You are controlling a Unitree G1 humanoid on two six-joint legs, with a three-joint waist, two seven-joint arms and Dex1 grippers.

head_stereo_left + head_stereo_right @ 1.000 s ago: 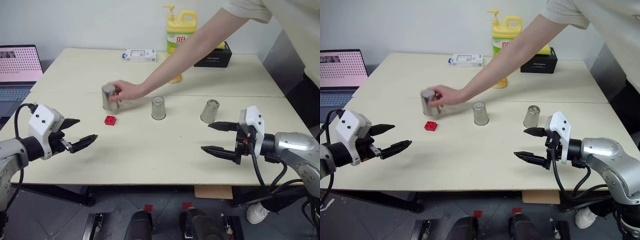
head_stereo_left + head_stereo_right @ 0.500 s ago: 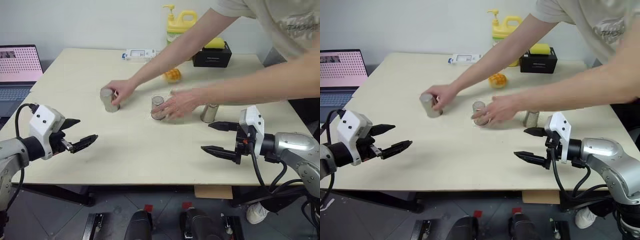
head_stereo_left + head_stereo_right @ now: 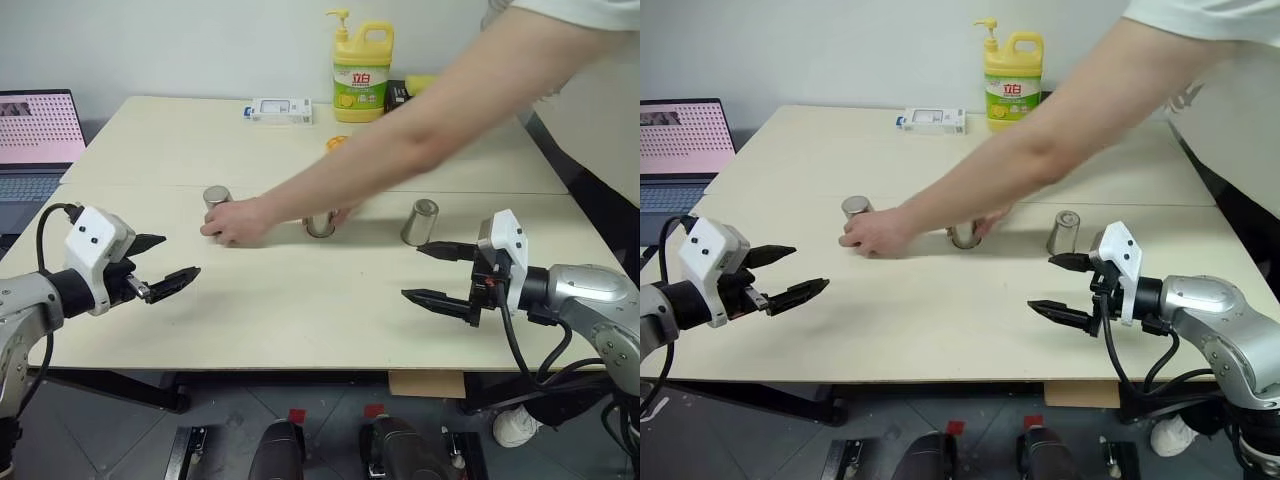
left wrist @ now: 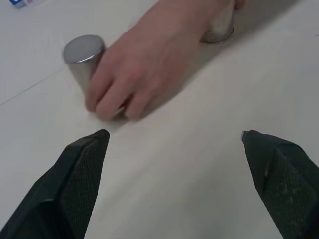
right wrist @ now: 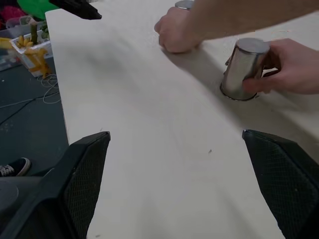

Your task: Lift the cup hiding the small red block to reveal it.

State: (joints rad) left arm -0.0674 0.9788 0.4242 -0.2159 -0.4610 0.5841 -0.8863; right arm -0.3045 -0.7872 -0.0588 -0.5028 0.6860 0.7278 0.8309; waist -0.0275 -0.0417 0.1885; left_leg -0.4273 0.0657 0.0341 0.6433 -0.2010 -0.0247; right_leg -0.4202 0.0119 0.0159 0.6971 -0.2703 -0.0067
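My left gripper (image 3: 160,272) hangs spread wide and empty above the table (image 3: 300,310), fingers angled toward the cups and touching nothing. My right gripper (image 3: 432,274) is just as wide, also empty, its two black fingers pointing across the near edge of the table.

Three steel cups stand upside down in a row across the middle of the table. A person's hand (image 3: 236,221) rests at the 4 o'clock side of the left cup (image 3: 215,198), fingers touching its wall. The person's other hand (image 5: 294,67) grips the middle cup (image 3: 320,224), largely hidden behind the forearm. The right cup (image 3: 420,221) stands alone at 12 o'clock from my right gripper, well apart from it. The red block cannot be seen under any cup or on the table.

A second ago the red block lay bare on the table beside the left cup, with one hand on that cup; half a second ago it was already gone and both hands were on cups. Both my grippers have kept their places and their wide spread throughout.

A soap bottle (image 3: 362,58) stands at the far edge.
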